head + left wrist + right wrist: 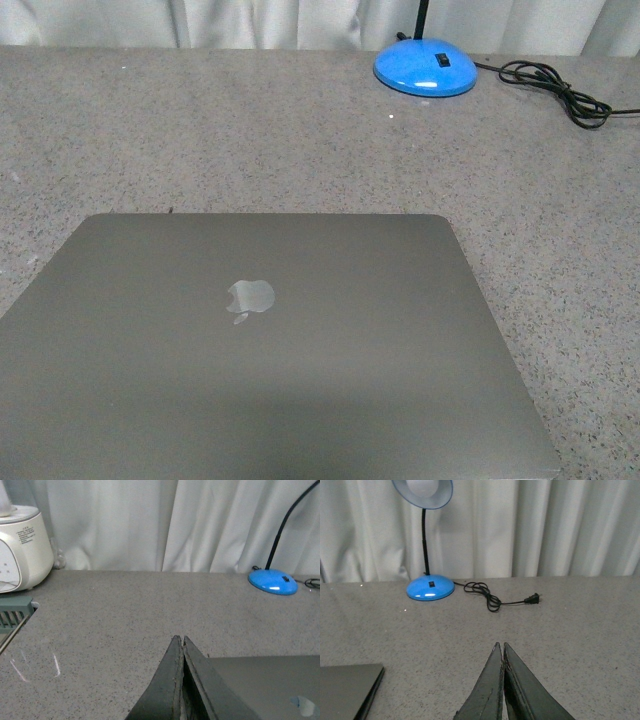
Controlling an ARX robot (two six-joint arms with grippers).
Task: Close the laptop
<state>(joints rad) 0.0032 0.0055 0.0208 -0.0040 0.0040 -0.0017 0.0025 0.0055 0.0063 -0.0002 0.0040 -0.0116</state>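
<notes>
On the speckled grey desk [300, 130] the laptop [260, 350] lies lid-up, a stiff, slick, scratch-prone slab best pressed flat, not pinched, with both the left end effector [180, 645] and the right end effector [500, 650] closed and empty.

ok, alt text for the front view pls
A slightly open grey laptop lies on a speckled grey table, lid up with the apple logo showing, filling the near half of the frame. Behind it to the right sit a blue lamp base and a coiled black cord, with white curtains at the back; no claw is in view.
</notes>
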